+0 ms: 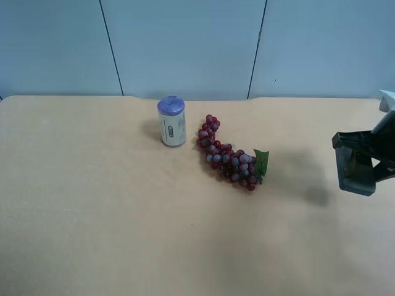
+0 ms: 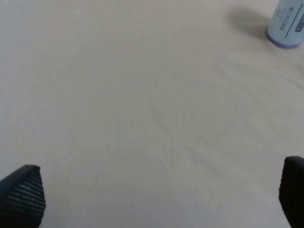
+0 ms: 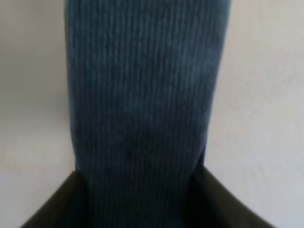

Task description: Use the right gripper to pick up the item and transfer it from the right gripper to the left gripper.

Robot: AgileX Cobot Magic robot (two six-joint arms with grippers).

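Note:
The item (image 1: 353,171), a dark grey-green ribbed pad, hangs upright in the right gripper (image 1: 365,161) at the exterior high view's right edge, lifted above the table with its shadow below. In the right wrist view the pad (image 3: 142,95) fills the middle, clamped between the two black fingers of the right gripper (image 3: 142,202). The left gripper (image 2: 159,194) is open and empty over bare table; only its two fingertips (image 2: 23,194) show. The left arm is out of the exterior high view.
A purple-lidded can (image 1: 171,121) stands at the table's back middle and also shows in the left wrist view (image 2: 286,23). A red grape bunch (image 1: 228,154) with a green leaf lies beside it. The tan table (image 1: 92,216) ends at a blue wall.

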